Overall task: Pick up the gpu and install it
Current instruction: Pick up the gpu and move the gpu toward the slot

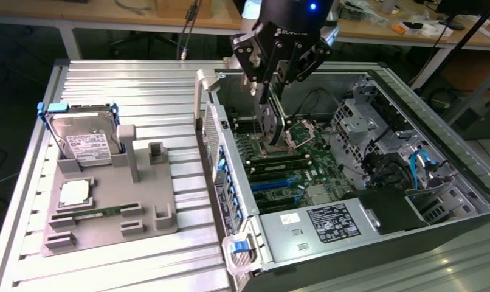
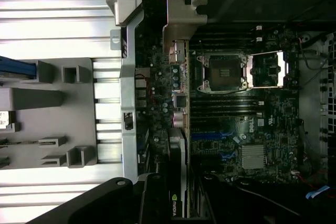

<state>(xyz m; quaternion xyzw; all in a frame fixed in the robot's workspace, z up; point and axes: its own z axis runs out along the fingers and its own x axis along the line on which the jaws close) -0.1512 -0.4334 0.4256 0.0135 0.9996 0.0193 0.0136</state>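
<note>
Above the motherboard (image 1: pixel 318 170), near the rear wall (image 1: pixel 215 140): gpu (image 1: pixel 271 125), on edge, clamped in the closed gripper (image 1: pixel 269 88); you should line its bracket (image 2: pixel 184 17) along that wall, set its lower edge parallel over a blue slot (image 1: pixel 273 182), and descend straight, clear of the socket (image 2: pixel 223 72).

gpu (image 2: pixel 179 85): shiny metal bracket | fixture (image 1: pixel 152 194): matt grey plastic | table (image 1: pixel 115 79): ribbed metal

The gripper (image 1: pixel 271 79) is glossy black with linked fingers, white lettering and a blue light above.
</note>
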